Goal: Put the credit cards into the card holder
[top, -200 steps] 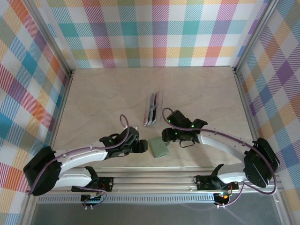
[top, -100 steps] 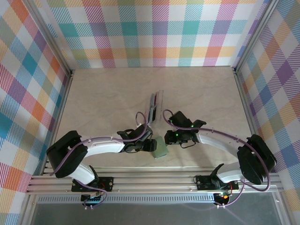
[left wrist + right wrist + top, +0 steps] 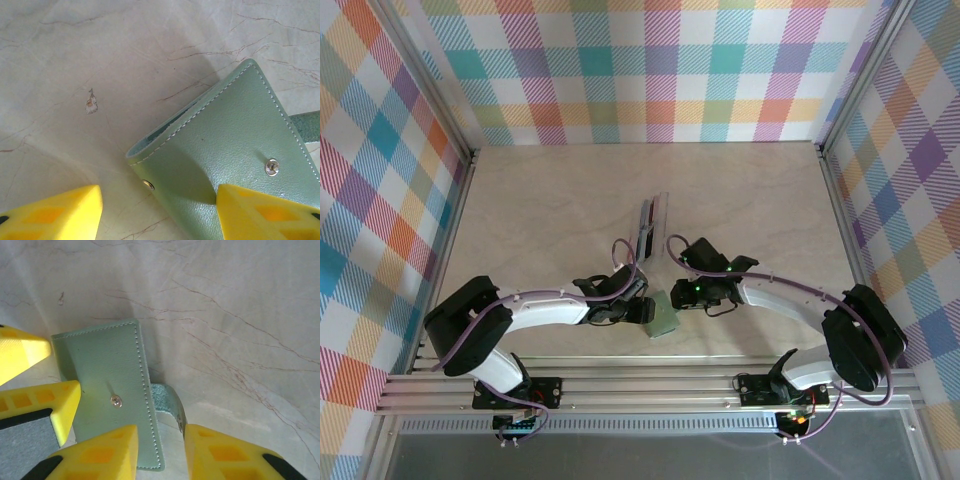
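Note:
The grey-green card holder [image 3: 661, 316] lies on the table between my two grippers, its snap stud [image 3: 116, 400] facing up. The left gripper [image 3: 157, 212] is open, and the holder's folded edge [image 3: 165, 150] sits between its yellow fingers. The right gripper [image 3: 160, 434] is open around the holder's right edge and the curled clasp strap [image 3: 167, 397]. The strap's snap is near the right finger. The left gripper's fingers [image 3: 22, 357] straddle the holder's far corner in the right wrist view. The credit cards [image 3: 644, 236] stand on edge in a clear tray behind the holder.
The clear plastic tray [image 3: 656, 212] stands mid-table just beyond both grippers. Plaid walls enclose the marble-pattern table [image 3: 540, 200], and a metal rail [image 3: 650, 385] runs along its near edge.
The left arm has swung right and reached the card holder, its fingers now around the holder's left edge. The holder has not moved. The right gripper has barely shifted.

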Controlling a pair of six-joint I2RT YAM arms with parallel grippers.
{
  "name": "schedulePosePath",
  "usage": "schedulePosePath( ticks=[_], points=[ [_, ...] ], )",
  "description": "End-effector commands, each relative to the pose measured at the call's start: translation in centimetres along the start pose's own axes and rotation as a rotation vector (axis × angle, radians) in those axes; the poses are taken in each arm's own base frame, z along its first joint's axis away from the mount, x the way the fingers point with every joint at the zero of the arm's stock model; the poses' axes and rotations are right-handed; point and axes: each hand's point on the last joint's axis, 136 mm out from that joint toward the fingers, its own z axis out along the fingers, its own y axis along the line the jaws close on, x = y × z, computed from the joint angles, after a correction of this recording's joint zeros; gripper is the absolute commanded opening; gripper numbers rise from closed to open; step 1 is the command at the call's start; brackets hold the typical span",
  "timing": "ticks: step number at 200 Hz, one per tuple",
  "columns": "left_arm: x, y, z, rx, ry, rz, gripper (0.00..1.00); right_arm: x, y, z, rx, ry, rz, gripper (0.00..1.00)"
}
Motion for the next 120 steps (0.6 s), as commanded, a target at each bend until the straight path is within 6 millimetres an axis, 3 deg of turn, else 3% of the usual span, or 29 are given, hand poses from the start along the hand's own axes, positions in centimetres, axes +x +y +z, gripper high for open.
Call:
schedulePosePath(
  ticks=[1, 51, 84, 100, 120],
  points=[
    [0.0, -0.1, 0.4, -0.008, -0.004, 0.019, 0.61, 0.3, -0.8, 0.3, 0.034, 0.013, 0.006, 0.31],
    [0.0, 0.0, 0.3, -0.009, -0.007, 0.019, 0.61, 0.1, -1.3, 0.1, 0.058, -0.002, 0.015, 0.3],
    [0.0, -0.1, 0.3, -0.005, -0.007, 0.018, 0.61, -0.8, -0.3, -1.9, -0.016, -0.109, -0.009, 0.34],
    [0.0, -0.1, 0.3, -0.003, -0.007, 0.017, 0.61, -0.8, -0.9, -2.6, 0.003, -0.129, -0.004, 0.36],
    [0.1, -0.2, 0.5, 0.0, -0.004, 0.018, 0.61, -0.5, -0.4, -2.0, -0.031, -0.089, 0.0, 0.38]
  ],
)
